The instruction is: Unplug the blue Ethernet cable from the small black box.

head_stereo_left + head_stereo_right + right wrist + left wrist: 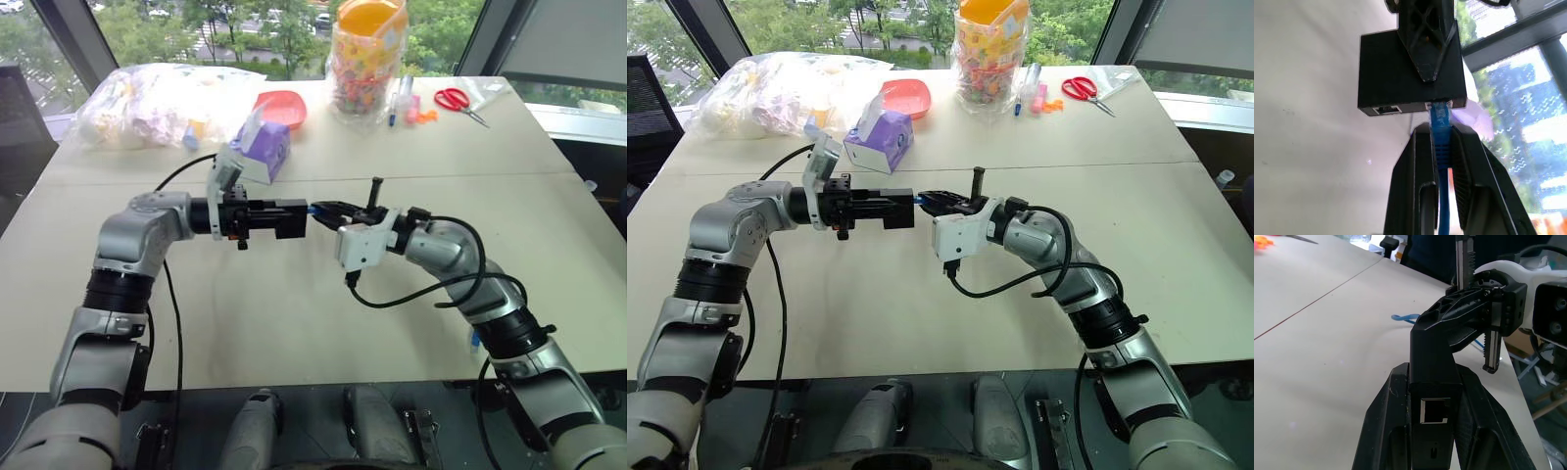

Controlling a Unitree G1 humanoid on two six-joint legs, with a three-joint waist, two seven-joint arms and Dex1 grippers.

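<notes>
Above the middle of the table, my left gripper (297,217) is shut on the small black box (284,218) and holds it level. In the left wrist view the box (1431,377) sits between both fingers, with an empty port (1435,411) facing the camera. My right gripper (323,208) comes in from the right and is shut on the blue Ethernet cable (315,208) just behind its plug. The right wrist view shows the cable (1440,132) running between the fingers, with its plug meeting the side of the box (1400,73). More of the cable (1404,318) lies on the table.
At the far side of the table (294,323) stand a purple tissue box (263,147), a red bowl (282,106), a filled plastic bag (157,103) and a jar of sweets (367,59). Red scissors (458,101) lie at the back right. Black arm cables (411,294) loop under both arms.
</notes>
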